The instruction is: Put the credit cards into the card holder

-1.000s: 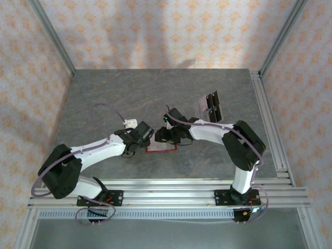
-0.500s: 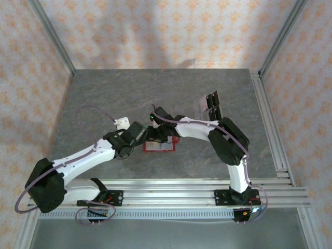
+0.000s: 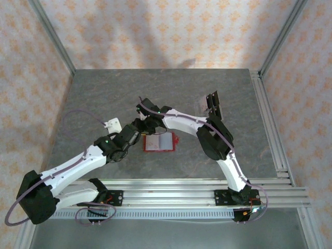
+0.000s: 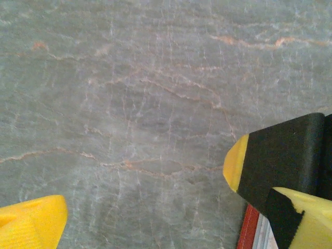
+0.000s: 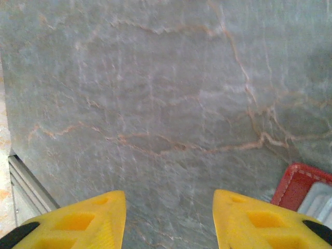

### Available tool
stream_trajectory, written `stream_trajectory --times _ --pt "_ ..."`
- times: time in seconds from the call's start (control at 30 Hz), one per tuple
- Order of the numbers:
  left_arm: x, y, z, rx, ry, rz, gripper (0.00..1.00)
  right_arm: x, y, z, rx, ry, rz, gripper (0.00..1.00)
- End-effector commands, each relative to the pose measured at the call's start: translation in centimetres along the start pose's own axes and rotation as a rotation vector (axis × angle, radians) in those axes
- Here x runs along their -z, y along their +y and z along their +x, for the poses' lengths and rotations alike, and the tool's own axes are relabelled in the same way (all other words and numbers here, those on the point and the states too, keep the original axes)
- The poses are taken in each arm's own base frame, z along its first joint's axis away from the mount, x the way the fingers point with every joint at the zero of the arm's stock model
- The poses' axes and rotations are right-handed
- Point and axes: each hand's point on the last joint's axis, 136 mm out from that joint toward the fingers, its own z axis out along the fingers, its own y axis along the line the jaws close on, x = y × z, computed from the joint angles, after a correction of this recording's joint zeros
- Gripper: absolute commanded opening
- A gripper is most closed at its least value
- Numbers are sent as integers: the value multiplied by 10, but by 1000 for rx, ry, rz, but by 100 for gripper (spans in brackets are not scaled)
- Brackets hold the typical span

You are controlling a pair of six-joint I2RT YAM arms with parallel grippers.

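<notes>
From above, both arms have swung left over the last second. The left arm (image 3: 78, 158) and right arm (image 3: 181, 120) had been crowded over the card holder (image 3: 160, 142). Now their ends meet just beside its left edge, and it lies fully uncovered. It may have shifted slightly away from the arm bases. It rests open near the middle of the worktop (image 3: 104, 93), a flat red rectangle with a pale lining. The credit cards (image 3: 211, 105) stay well apart at the far right: thin dark rectangles with a paler part. No card has been brought over, so I judge the opening step done and the loading not yet begun. One arm must next travel back across to the cards.

In the left wrist view, the left pincer (image 4: 140, 194) is spread wide and carries nothing. Its blunt fingers are ribbed yellow plastic, and a yellow-tipped black finger of the right pincer reaches in at the right. Under it is bare grey slab with faint rust-coloured veins. A thin strip of the holder's red edge shows at the lower right, beside the black finger.

In the right wrist view, the right pincer (image 5: 168, 207) is partly spread and also carries nothing. The holder's rounded red corner and grey lining sit just beside its right-hand finger.
</notes>
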Motion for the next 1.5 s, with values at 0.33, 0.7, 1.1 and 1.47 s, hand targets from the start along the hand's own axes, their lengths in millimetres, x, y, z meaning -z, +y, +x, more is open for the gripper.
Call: stream_trajectory --times 0.33,0.7,1.1,1.47 --pt "-14 -6 22 -112 87 -34 100 96 -103 16 -21 -147 388 56" --pt "-21 -11 28 -140 107 -44 100 85 -133 45 -37 -95 429 56" --pt "-25 -14 33 -146 118 -44 100 66 -137 51 -49 -51 400 55" --pt "-26 -15 34 -139 121 -35 100 51 -130 53 -59 -10 353 55"
